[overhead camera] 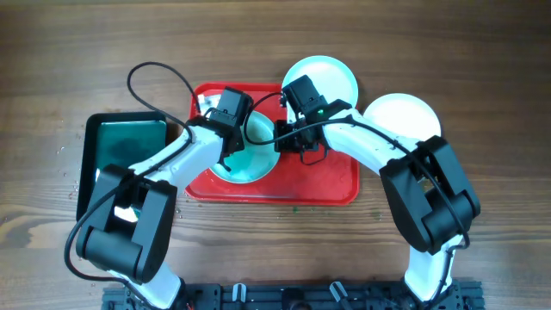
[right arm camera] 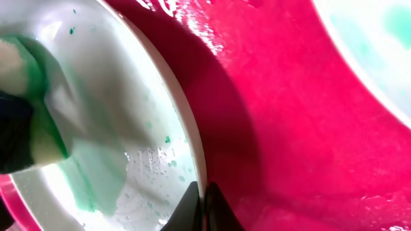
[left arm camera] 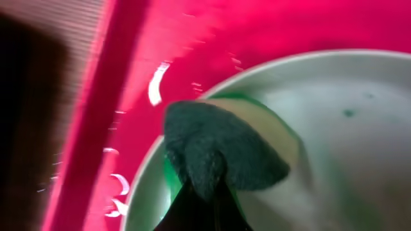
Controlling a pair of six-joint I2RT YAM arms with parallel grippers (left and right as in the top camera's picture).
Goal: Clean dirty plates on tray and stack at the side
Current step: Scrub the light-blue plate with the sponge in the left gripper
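A white plate [overhead camera: 252, 158] smeared with green lies on the red tray [overhead camera: 331, 185]. My left gripper [overhead camera: 231, 145] is shut on a dark green and yellow sponge [left arm camera: 218, 151] and presses it on the plate [left arm camera: 347, 141]. My right gripper [overhead camera: 284, 142] is shut on the plate's rim [right arm camera: 196, 167]; the sponge [right arm camera: 26, 128] shows at the left of that view. A second plate [overhead camera: 331, 77] leans over the tray's far edge and a third [overhead camera: 403, 116] lies on the table to the right.
A black tray [overhead camera: 90, 159] holding green liquid sits at the left on the wooden table [overhead camera: 482, 69]. Cables loop over the red tray's far edge.
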